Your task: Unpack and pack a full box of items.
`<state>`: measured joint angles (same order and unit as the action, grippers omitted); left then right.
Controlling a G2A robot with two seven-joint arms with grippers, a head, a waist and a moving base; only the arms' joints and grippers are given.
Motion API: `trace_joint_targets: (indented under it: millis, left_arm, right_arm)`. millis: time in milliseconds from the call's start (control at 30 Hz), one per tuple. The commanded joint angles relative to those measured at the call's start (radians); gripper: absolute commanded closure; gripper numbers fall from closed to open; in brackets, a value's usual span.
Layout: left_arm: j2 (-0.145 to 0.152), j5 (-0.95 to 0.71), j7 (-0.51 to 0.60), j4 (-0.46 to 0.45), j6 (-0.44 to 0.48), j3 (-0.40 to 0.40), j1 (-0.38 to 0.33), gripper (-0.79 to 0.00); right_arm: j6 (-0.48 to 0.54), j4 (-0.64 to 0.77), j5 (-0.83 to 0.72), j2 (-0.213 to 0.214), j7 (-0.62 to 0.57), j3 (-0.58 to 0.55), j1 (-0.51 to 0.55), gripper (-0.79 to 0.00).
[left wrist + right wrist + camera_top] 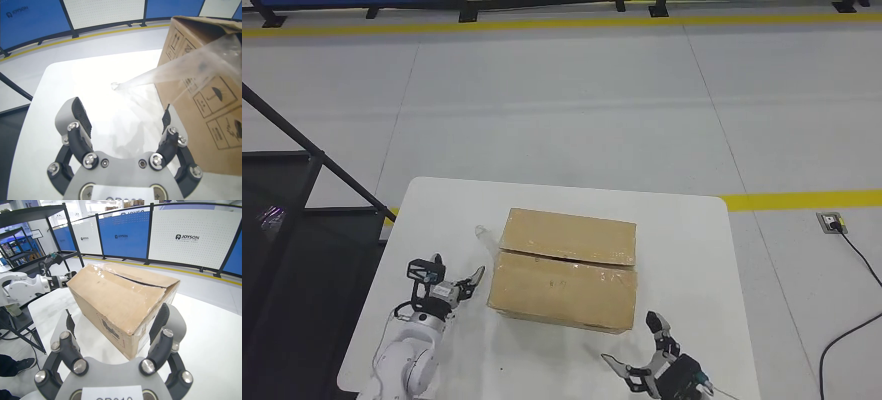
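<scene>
From above, the box (564, 268) sits in the middle of the white desk (682, 240). Its two top flaps are folded down and meet at a seam along its length. The left jaws hang spread and empty just off its left end. The right jaws are near its front right corner, likewise released and holding nothing.

The left wrist view adds the box's end wall, printed with black handling symbols. A strip of clear tape (170, 75) trails off the upper corner and narrows to a twisted tip above the desk.

The right wrist view shows the top close up: plain brown cardboard under glossy tape, the seam gaping as a dark slit, the near corner creased and scuffed. The left arm (28, 285) is at the box's far end.
</scene>
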<state>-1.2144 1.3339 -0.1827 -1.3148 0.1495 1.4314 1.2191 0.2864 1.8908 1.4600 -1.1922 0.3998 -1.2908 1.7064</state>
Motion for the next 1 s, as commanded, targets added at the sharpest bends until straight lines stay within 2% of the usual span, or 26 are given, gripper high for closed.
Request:
trace_joint_targets:
  millis: [0,233,467,667,967]
  left_arm:
    - [-0.009,0.037,-0.031,0.066,-0.043,-0.038,-0.05,-0.785]
    - [-0.045,0.058,-0.112,0.252,-0.136,-0.151,-0.188,-0.785]
    - [-0.078,-0.009,-0.19,0.34,-0.184,-0.2,-0.263,-0.785]
    - [-0.08,-0.022,-0.238,0.363,-0.203,-0.182,-0.267,-0.785]
    - [-0.057,-0.04,-0.25,0.297,-0.187,-0.083,-0.189,-0.785]
  right_arm:
    - [0.003,0.006,0.011,0.001,0.009,0.001,0.008,-0.785]
    - [-0.004,0.025,0.029,0.005,0.027,-0.01,0.041,-0.785]
    - [-0.003,0.028,0.033,0.007,0.023,-0.014,0.054,-0.785]
    - [0.005,0.031,0.029,0.009,0.008,-0.016,0.051,-0.785]
    - [0.024,0.046,0.031,0.008,-0.048,0.002,0.005,-0.785]
